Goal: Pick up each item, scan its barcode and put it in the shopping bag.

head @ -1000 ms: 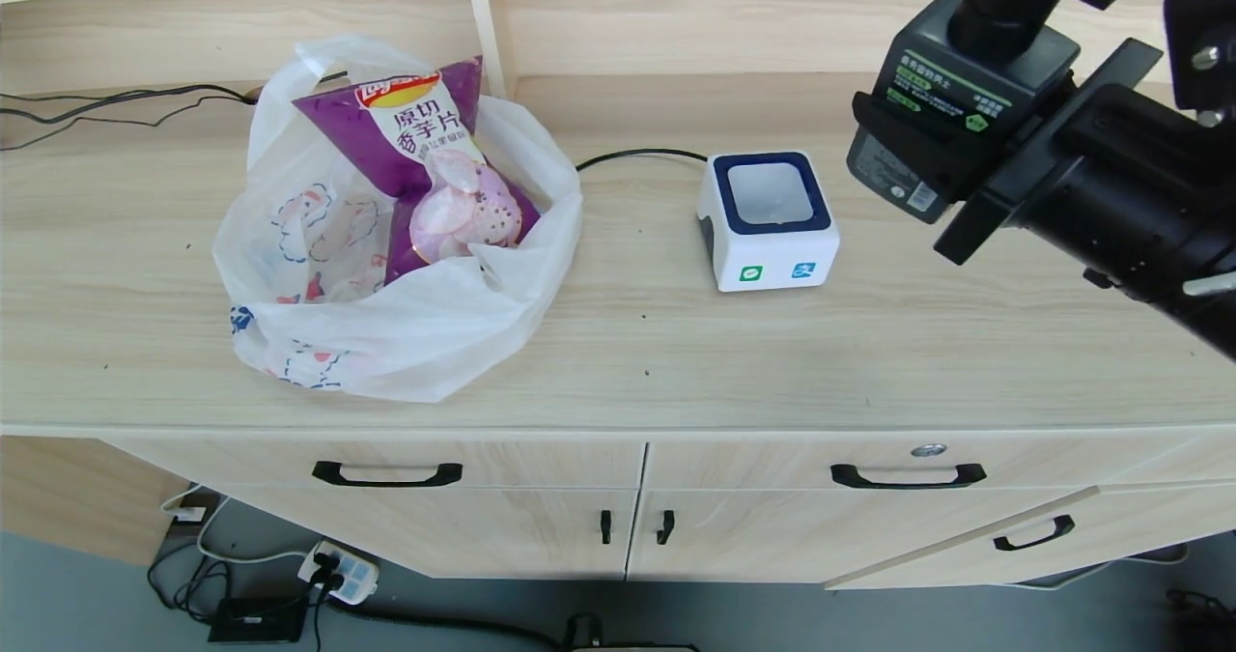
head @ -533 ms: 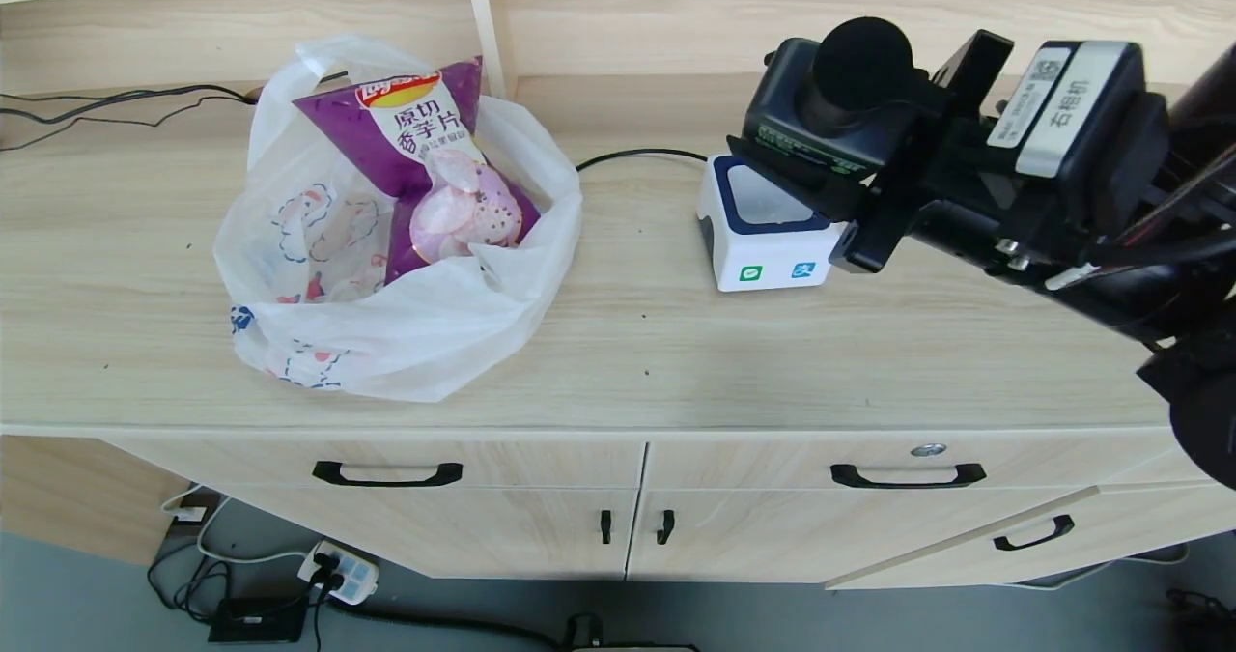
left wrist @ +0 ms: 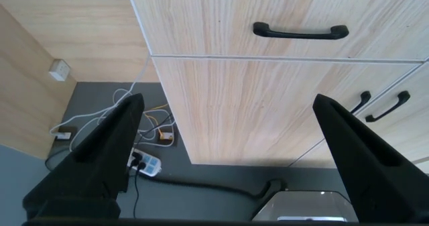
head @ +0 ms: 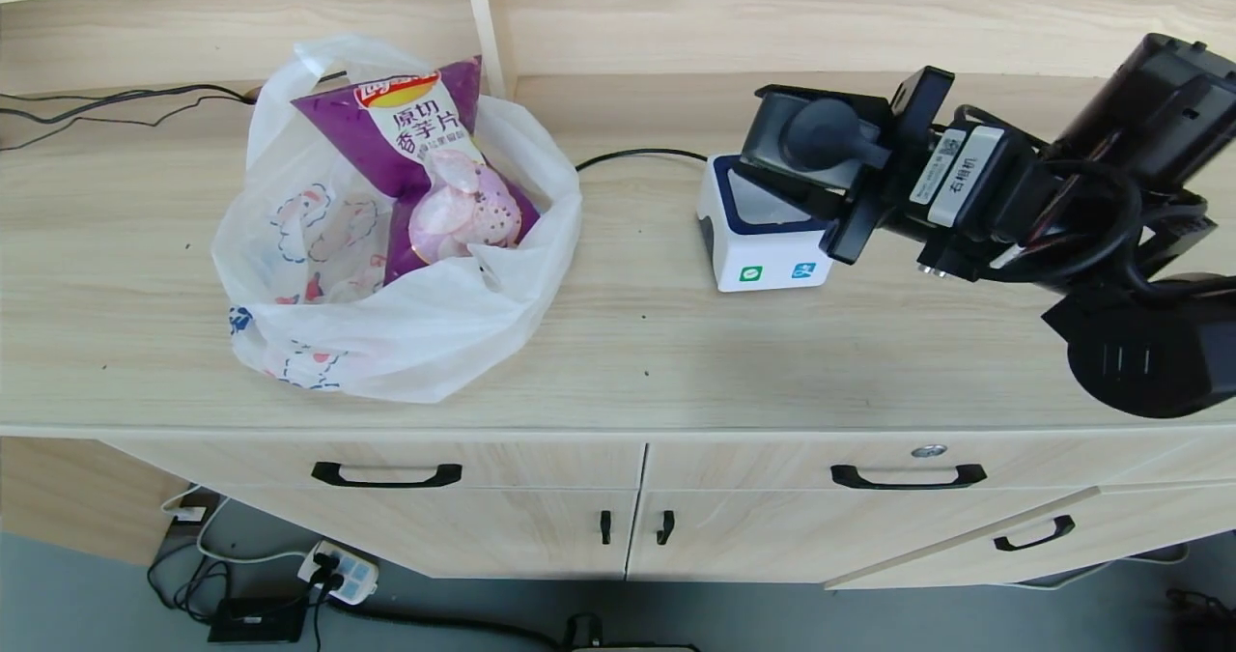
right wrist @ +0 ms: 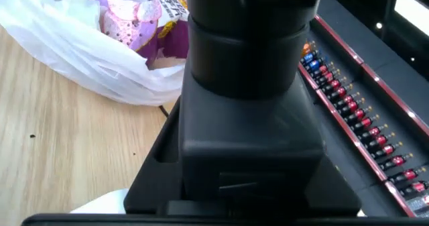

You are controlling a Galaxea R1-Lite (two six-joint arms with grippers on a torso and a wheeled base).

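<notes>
Presently the black bottle (head: 816,145) is clamped in the right pincer (head: 874,169) and lies tilted just above the white scanner (head: 768,256), covering part of its blue-framed window. The scanner's front bears two small icons, one green and one blue. The shopping bag (head: 406,333) holds a purple printed crisp packet (head: 425,150). It stands well apart on the worktop (head: 869,362), back from the front edge. The left pincer (left wrist: 228,152) gapes wide before the drawer fronts (left wrist: 268,85).

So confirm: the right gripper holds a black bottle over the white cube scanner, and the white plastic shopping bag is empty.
Wrong: in the head view the white plastic shopping bag holds a purple crisp packet. The right gripper holds the black bottle over the white cube scanner.
</notes>
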